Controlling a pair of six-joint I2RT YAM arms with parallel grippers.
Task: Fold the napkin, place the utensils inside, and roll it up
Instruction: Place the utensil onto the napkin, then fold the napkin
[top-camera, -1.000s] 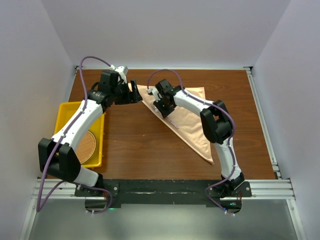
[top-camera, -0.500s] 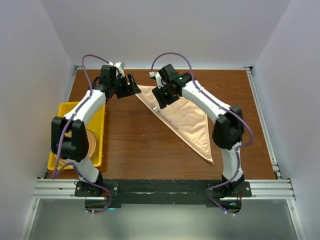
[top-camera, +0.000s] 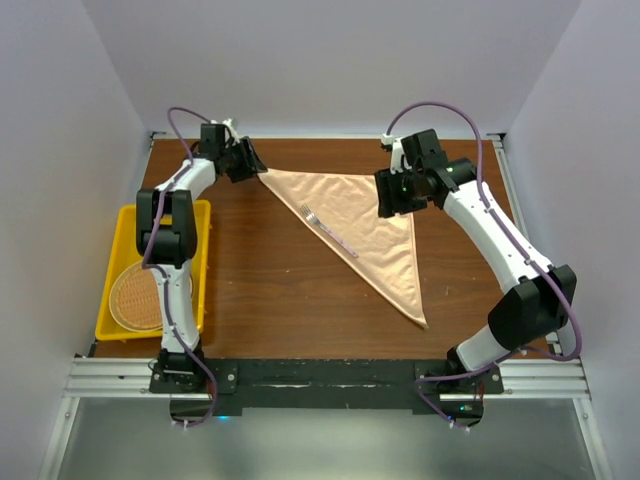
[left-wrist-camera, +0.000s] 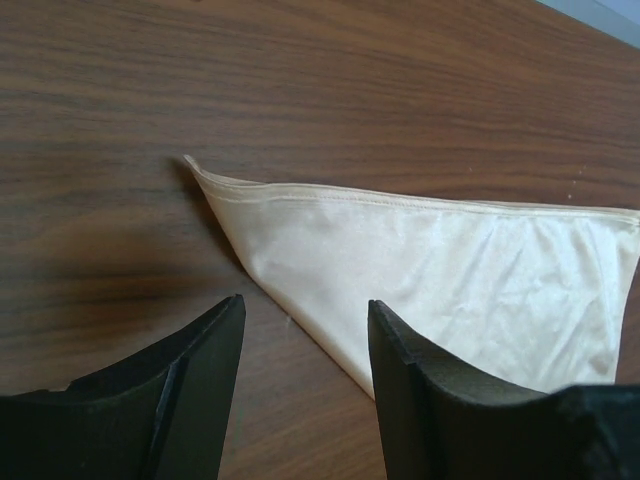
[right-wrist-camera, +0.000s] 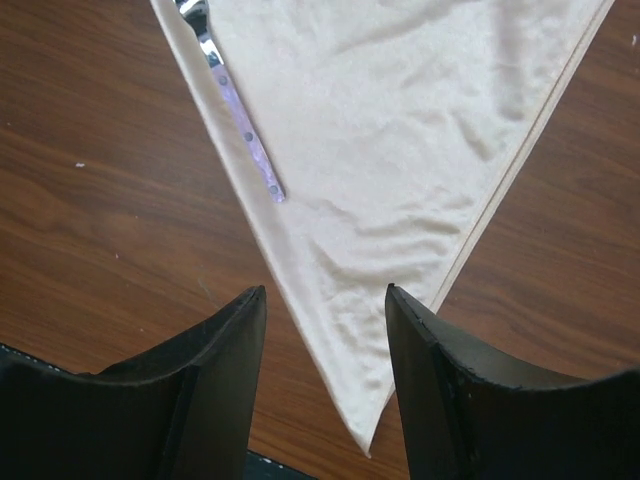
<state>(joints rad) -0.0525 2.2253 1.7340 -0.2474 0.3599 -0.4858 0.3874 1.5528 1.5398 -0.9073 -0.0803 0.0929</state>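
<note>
The peach-orange napkin (top-camera: 375, 225) lies folded into a triangle on the brown table, its long fold running from the far left corner to the near tip. A slim silvery fork (top-camera: 328, 231) rests on it beside that fold, free of both grippers. My left gripper (top-camera: 250, 161) is open at the napkin's far-left corner (left-wrist-camera: 195, 165); the fold edge passes under my left gripper (left-wrist-camera: 305, 310). Above the napkin's far-right corner, my right gripper (top-camera: 396, 196) hangs open. In its wrist view, my right gripper (right-wrist-camera: 325, 295) frames the napkin's near tip (right-wrist-camera: 365, 440), with the fork (right-wrist-camera: 240, 110) at top left.
A yellow tray (top-camera: 150, 333) stands at the left table edge and holds a round woven mat (top-camera: 135, 297). The left arm stretches over the tray. White walls close in the table at the back and sides; a black rail (top-camera: 320, 375) runs along the near edge.
The right gripper opened, let go of the fork, and swung right to the napkin's far-right corner. The left gripper moved to the far-left corner, its jaws narrowing. The arm now covers less of the mat.
</note>
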